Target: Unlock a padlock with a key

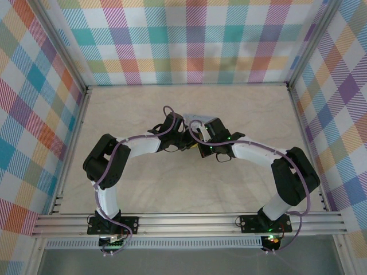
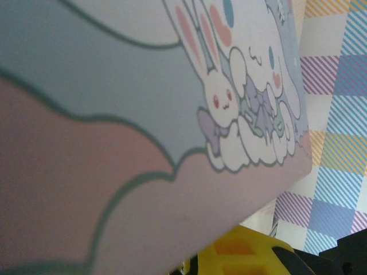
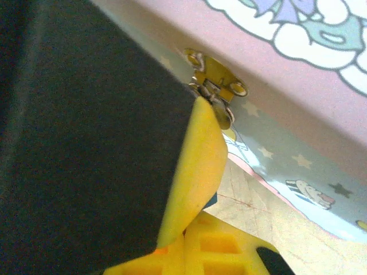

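Right claw (image 1: 195, 146), grip unclear, sets its yellow finger (image 3: 198, 154) at the tin (image 3: 298, 154) clasp (image 3: 215, 83)

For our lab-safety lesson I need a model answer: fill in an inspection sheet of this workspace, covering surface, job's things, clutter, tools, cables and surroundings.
Surface: beige marbled table.
Job's things: padlock and key too small or hidden to tell; the metal hasp on the pale blue cartoon tin lies at the right tool's yellow finger.
Clutter: nothing seen.
Grippers: left tool and right tool meet at the tin; left open or shut cannot be told, right nearly shut.
Cables: purple cables along both arms.
Surroundings: plaid walls on three sides.
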You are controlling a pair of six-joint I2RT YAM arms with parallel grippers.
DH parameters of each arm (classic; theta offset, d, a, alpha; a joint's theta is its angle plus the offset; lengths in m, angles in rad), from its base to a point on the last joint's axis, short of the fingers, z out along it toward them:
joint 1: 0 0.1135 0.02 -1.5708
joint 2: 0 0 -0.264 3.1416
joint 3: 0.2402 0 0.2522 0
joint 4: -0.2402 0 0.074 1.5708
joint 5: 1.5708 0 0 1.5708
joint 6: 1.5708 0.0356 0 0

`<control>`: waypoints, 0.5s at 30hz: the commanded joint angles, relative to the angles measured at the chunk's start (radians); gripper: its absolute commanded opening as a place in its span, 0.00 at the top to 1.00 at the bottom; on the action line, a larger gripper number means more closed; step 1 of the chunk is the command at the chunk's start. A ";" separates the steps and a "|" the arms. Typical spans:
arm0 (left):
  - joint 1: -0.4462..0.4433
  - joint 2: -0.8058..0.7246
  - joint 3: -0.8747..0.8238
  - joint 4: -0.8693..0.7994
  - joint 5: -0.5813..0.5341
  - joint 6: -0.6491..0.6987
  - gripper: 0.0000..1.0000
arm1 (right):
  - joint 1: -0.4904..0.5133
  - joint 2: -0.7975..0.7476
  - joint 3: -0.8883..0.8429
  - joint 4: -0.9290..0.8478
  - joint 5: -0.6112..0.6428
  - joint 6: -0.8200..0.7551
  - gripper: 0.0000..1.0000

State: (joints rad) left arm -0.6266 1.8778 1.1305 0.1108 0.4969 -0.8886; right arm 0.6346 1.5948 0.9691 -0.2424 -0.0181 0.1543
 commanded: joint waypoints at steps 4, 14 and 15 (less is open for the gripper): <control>-0.012 -0.042 0.020 0.010 0.028 0.008 0.83 | 0.005 0.008 0.007 0.010 -0.008 -0.006 1.00; -0.012 -0.055 -0.049 0.001 -0.039 0.004 0.59 | 0.005 0.020 -0.052 0.049 -0.041 0.002 1.00; -0.010 -0.059 -0.057 -0.002 -0.047 0.002 0.56 | 0.005 0.026 -0.055 0.054 -0.047 0.002 1.00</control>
State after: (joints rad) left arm -0.6270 1.8622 1.1038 0.1081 0.4774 -0.8925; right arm 0.6346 1.5967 0.9379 -0.2237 -0.0307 0.1490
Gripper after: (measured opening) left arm 0.414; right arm 0.052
